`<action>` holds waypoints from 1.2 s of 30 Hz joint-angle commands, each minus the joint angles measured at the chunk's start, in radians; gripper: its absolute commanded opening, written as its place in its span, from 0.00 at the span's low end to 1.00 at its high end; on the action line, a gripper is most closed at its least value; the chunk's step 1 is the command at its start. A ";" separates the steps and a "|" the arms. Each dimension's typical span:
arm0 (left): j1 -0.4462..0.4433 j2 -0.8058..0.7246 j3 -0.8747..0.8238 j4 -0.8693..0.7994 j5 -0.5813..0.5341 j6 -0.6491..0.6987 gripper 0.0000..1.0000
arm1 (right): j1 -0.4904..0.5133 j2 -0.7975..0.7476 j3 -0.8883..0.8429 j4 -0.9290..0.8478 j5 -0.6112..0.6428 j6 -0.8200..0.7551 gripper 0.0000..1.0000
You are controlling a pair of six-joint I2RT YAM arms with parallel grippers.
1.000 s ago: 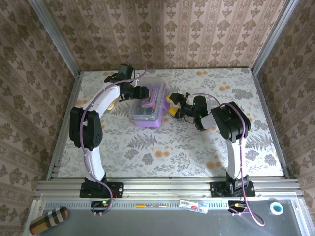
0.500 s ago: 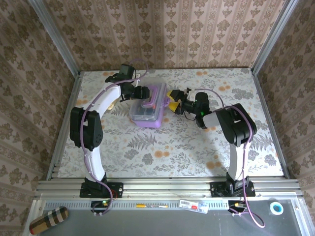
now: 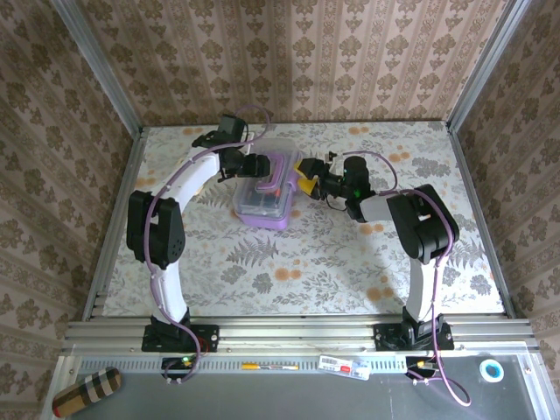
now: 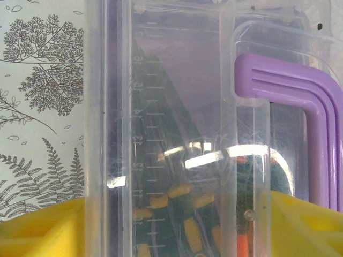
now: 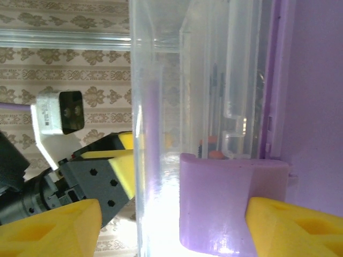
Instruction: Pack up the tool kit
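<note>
Since the earlier frame, the right gripper [image 3: 304, 179] has slid toward 12 o'clock along the 3 o'clock side of the purple case [image 3: 262, 210]. Its elbow has swung out toward 3 o'clock. The left gripper [image 3: 260, 166] has barely shifted at the case's far end.

The case sits on the table [image 3: 350, 262] a little toward 11 o'clock of its middle, between the two grippers. In the left wrist view the clear lid [image 4: 177, 107] spans the gap between the yellow fingers [image 4: 37, 230]. The left pad meets its outer edge and the right pad the handle recess, so we read them as pinching the lid across part of its width, with the purple handle [image 4: 289, 96] at 2 o'clock. Through the lid we see yellow-and-black screwdriver handles [image 4: 177, 206] and something orange lying inside.

In the right wrist view the fingers [image 5: 300, 227] stand apart on either side of a purple latch tab [image 5: 225, 198]. There is a visible gap on the 9 o'clock side, so nothing is clamped yet.

We judge the loading to be largely done, since the tools we can make out lie inside the case. The lid looks down on the base or nearly so, though we cannot tell whether it is fully seated. What seems left is pressing the latch home while the left gripper steadies the lid.
</note>
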 commanded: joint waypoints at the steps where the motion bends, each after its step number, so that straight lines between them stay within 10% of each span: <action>1: -0.032 0.130 -0.058 -0.117 0.066 0.006 0.59 | 0.012 -0.022 0.009 -0.159 0.030 -0.090 0.72; 36: -0.112 0.183 0.003 -0.222 -0.131 0.015 0.70 | 0.013 -0.145 0.075 -0.523 0.104 -0.362 0.52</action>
